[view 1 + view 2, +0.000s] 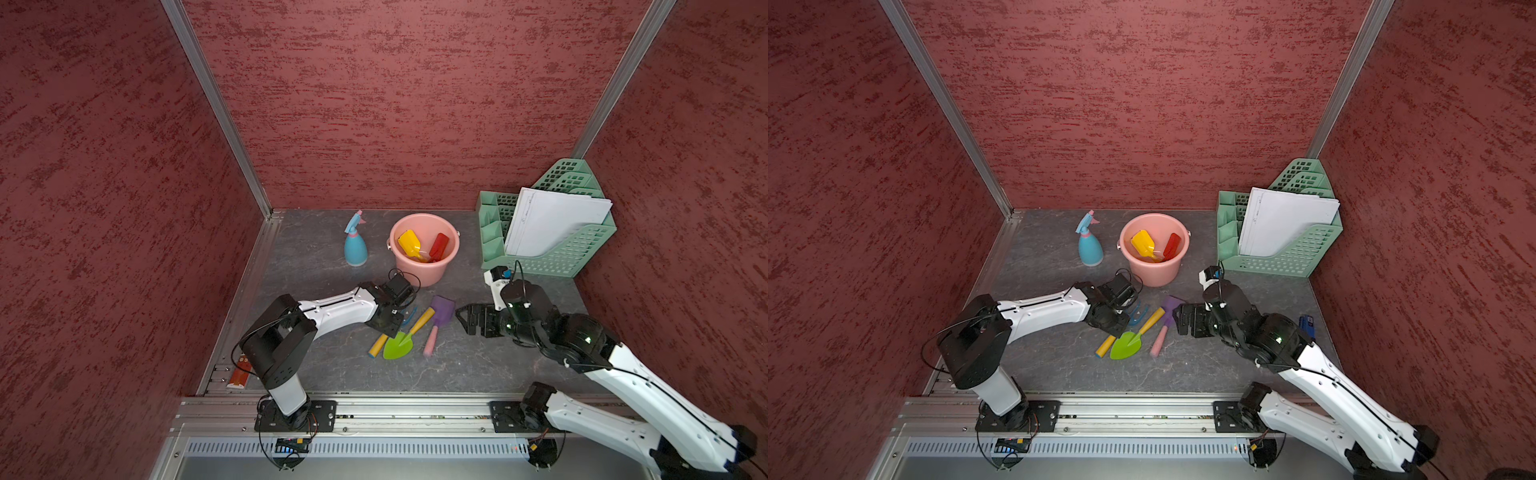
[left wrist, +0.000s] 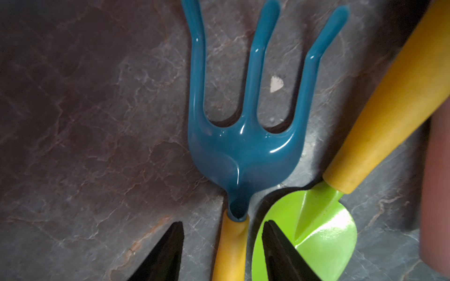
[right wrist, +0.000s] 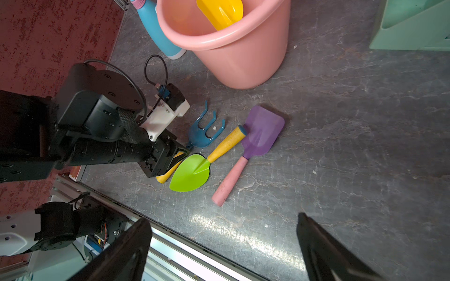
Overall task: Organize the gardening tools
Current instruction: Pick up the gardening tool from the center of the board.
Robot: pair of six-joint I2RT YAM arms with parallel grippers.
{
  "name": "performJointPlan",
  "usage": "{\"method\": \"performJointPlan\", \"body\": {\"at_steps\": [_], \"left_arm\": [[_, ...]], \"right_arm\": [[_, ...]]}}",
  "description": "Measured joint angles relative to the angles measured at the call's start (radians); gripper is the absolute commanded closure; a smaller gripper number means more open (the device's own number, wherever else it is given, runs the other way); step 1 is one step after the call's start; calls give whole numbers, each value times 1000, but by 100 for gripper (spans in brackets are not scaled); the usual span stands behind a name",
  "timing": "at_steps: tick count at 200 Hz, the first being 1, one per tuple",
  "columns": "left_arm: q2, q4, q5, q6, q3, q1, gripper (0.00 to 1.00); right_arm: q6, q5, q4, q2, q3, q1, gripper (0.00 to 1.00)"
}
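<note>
Where the glossy three-tined fork [image 2: 243, 155] lies, the tabletop [image 2: 97, 121] looks marbled.

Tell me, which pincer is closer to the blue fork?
Left. The left pincer sits right over the fork, with its jaws on either side of the handle. The right pincer hangs open farther off, beyond the spade.

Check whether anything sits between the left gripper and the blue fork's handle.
The left gripper straddles the handle of the blue fork with nothing between. But the blade of the green trowel lies close beside that handle, under one fingertip, and may get nudged.
</note>
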Motion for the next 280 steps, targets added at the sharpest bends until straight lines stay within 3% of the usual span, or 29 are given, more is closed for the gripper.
{"method": "performJointPlan", "body": {"at_steps": [117,200,249,280], "left_arm": [[53,19,7,19,0,56,55],[66,21,16,30,11,60,100],[35,6,18,25,-13,60,100],[-107,-55,5,13,-46,57,100]], "right_arm": [[-3,0,1,-1,0,0,1],[-3,0,0,-1,0,0,2],[-3,0,0,-1,0,0,2],[-3,1,0,-1,0,0,2]]}}
